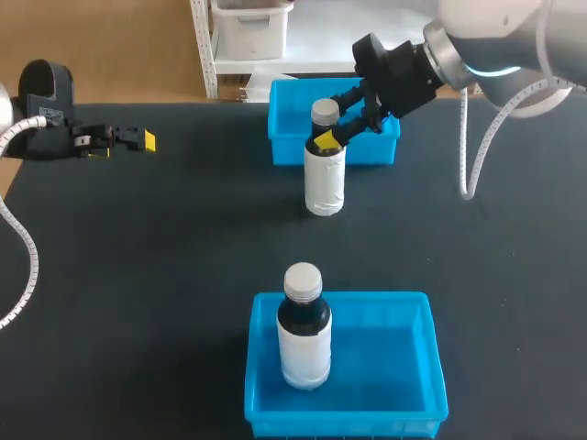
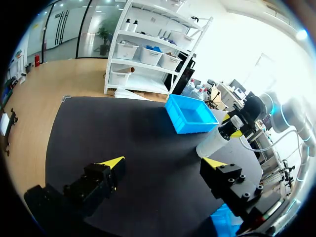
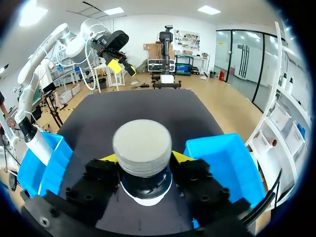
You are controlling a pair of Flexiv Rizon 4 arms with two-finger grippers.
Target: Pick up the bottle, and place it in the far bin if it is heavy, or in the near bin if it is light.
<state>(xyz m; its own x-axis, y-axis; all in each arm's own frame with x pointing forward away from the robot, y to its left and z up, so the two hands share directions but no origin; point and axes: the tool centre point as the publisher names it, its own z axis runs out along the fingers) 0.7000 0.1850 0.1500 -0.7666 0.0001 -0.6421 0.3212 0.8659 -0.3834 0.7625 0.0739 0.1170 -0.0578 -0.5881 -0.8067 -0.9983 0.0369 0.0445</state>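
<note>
Bottle (image 1: 324, 174) stands upright near the middle of the table (image 1: 165, 257), just in front of the far bin (image 1: 286, 128) and towards the far edge. The right claw (image 1: 326, 136) grips it at the neck. Whether its base touches the surface or hangs just above it I cannot tell.

The table is a flat, matt black sheet with a faintly grained look. The near bin (image 1: 431, 348) sits at the near edge, in line with the far one.

In the right wrist view the right claw (image 3: 145, 158) is closed narrowly on the bottle (image 3: 142, 147), with a yellow tip pressed to each side of the dark neck under the cap. The far bin (image 3: 227, 163) lies beside one finger and the near bin (image 3: 42, 165) beside the other.

The left claw (image 1: 138, 140) hangs over the far left part of the table, well apart from everything. In its own view the left claw (image 2: 165, 163) is spread wide with only black surface between the fingers. The bottle (image 2: 215, 140) and the far bin (image 2: 190, 116) lie ahead of it.

The bottle is a cylinder with a white, slightly creased wrap and a flat, round, pale grey cap. A second bottle (image 1: 304, 339) of the same kind, with a black band at its shoulder, stands upright in the left half of the near bin. Both bins are bright blue, glossy, rectangular plastic tubs with thin raised rims.
</note>
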